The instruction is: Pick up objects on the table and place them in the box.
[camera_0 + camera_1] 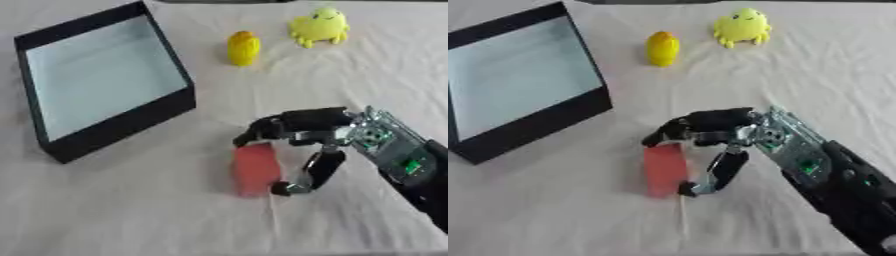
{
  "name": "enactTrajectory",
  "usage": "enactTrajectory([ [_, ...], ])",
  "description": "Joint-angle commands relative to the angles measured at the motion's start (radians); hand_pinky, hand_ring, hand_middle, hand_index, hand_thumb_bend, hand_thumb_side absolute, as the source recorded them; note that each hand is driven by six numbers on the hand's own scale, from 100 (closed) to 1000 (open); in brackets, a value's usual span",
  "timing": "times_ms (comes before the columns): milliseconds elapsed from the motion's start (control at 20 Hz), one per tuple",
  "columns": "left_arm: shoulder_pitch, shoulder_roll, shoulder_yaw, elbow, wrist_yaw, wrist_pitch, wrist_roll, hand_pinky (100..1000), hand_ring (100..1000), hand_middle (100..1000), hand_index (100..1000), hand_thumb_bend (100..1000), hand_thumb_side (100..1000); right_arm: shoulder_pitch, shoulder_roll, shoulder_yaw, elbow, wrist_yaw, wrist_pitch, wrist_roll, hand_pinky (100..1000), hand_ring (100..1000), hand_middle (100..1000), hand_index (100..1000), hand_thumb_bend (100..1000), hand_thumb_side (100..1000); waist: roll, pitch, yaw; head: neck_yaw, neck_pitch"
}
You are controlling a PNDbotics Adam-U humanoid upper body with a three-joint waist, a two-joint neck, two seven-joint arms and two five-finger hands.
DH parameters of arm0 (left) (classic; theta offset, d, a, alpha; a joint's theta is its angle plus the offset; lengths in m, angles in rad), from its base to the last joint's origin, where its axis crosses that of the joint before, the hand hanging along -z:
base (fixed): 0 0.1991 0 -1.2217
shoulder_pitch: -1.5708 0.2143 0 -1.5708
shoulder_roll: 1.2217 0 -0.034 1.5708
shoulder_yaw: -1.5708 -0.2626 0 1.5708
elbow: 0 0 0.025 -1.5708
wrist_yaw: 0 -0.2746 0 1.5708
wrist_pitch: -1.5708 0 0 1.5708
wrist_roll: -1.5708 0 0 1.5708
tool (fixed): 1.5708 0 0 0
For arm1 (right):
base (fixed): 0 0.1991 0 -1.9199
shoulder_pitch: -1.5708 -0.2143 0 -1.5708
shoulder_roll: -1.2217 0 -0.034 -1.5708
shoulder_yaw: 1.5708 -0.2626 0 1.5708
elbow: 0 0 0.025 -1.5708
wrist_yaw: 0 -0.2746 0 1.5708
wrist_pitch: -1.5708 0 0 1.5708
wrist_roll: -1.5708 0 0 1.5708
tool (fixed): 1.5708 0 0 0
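Red is what we are after: a chunky red block (256,170) stands on the white cloth (131,210), near the middle of the table and well apart from the box (179,65), which sits to our left with black walls and a pale floor, nothing in it that we can see. Our right hand (311,135) reaches in from the right and is curled over the block, fingers (262,131) draped on its far end and the thumb (319,170) down at its right edge, so we judge it to be closing on the block, though we cannot tell whether the block has left the cloth. Our left hand shows in neither view. The risk we see lies in the hold: the block is chunky and stands upright, so the thumb may slide along the edge instead of gripping it, and the block could tip out or be pushed across the cloth. The cloth is wrinkled and might bunch under the fingertips. On the carry, the box's near wall stands tall and tilted toward us, so a low path could knock the block against it. A yellow duck (243,48) and a yellow toy (320,27) wait at the far side, clear of the hand. We can read no brand, label or writing anywhere.
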Motion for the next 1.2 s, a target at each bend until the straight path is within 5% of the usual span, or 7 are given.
enactTrajectory([
  [50, -0.006, 0.011, 0.009, -0.014, -0.003, -0.002, -0.003, 884, 751, 776, 795, 162, 904, -0.015, -0.005, -0.003, -0.002, 0.004, -0.005, 0.016, 1000, 910, 860, 1000, 312, 339, 0.002, -0.011, 0.001, -0.002, -0.001],
  [950, -0.007, 0.006, 0.009, -0.019, -0.004, -0.006, -0.020, 887, 753, 774, 795, 160, 905, -0.016, 0.006, 0.003, 0.047, -0.009, 0.010, 0.060, 1000, 823, 690, 953, 268, 568, 0.007, 0.004, 0.005, -0.007, -0.001],
  [1200, -0.007, 0.005, 0.010, -0.021, -0.004, -0.007, -0.026, 888, 753, 773, 795, 160, 907, -0.016, 0.001, 0.002, 0.049, -0.032, 0.038, 0.047, 986, 811, 664, 941, 161, 684, 0.009, 0.006, 0.005, -0.006, -0.001],
])
